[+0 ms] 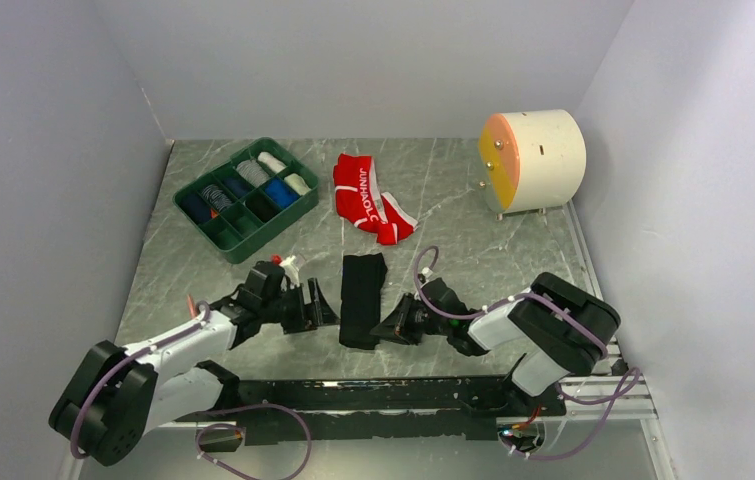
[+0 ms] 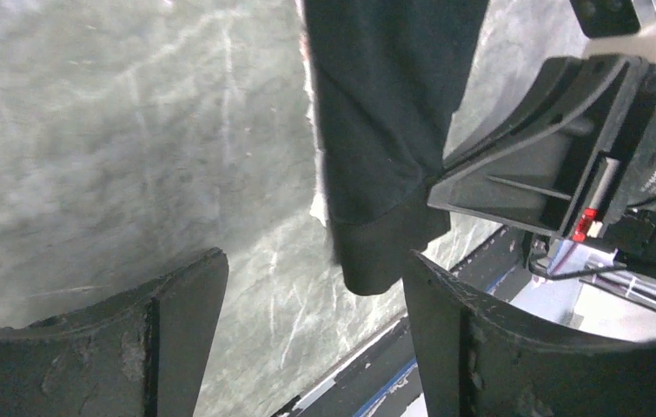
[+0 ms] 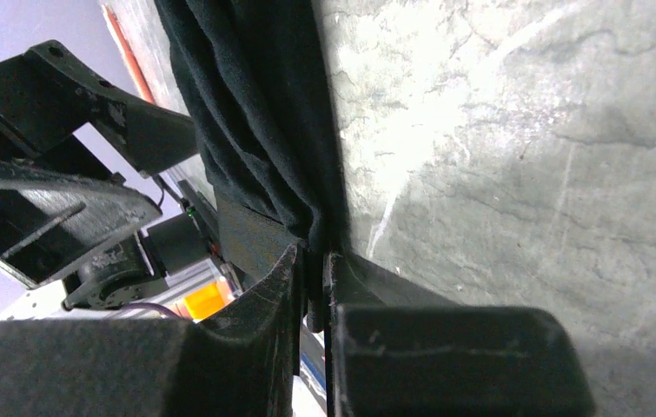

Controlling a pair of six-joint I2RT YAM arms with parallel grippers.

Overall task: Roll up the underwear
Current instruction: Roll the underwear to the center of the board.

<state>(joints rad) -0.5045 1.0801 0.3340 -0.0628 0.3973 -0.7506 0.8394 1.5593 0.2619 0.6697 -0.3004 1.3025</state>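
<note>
1. Base rail (image 1: pixel 373 395) – a black bar across the near edge of the table (image 1: pixel 473 250), with both arms bolted to it and purple cables looping off each end.
2. Left arm (image 1: pixel 168 350) – I see it reaching low and inward from the near-left corner.
3. Right arm (image 1: pixel 543 320) – it reaches low and inward from the near-right, mirroring the other.
4. Left gripper (image 2: pixel 311 291) – fingers spread wide with marbled tabletop and the edge of the black cloth showing between them. I log it as holding nothing. It sits just beside the left edge of the black cloth, and I cannot tell whether it touches.
5. Right gripper (image 3: pixel 315 269) – fingers pressed together on the near right edge of the black briefs, with a fold of dark fabric pinched between the pads.
6. Black briefs (image 1: pixel 363 298) – they lie on the table between the two grippers as a narrow lengthwise strip running away from the bases. The near hem is close to the rail.
7. Red briefs (image 1: pixel 363 195) – crumpled on the table farther back and well apart from the black pair. The white-lettered waistband faces up and reads "JUNHAOL", with the last letter folded out of my sight.
8. Green tray (image 1: pixel 273 232) – far left, divided into compartments that hold rolled items in blue, white and dark colours.
9. Cream drum (image 1: pixel 543 150) – far right, lying on its side with its orange face turned toward the tray.
</note>
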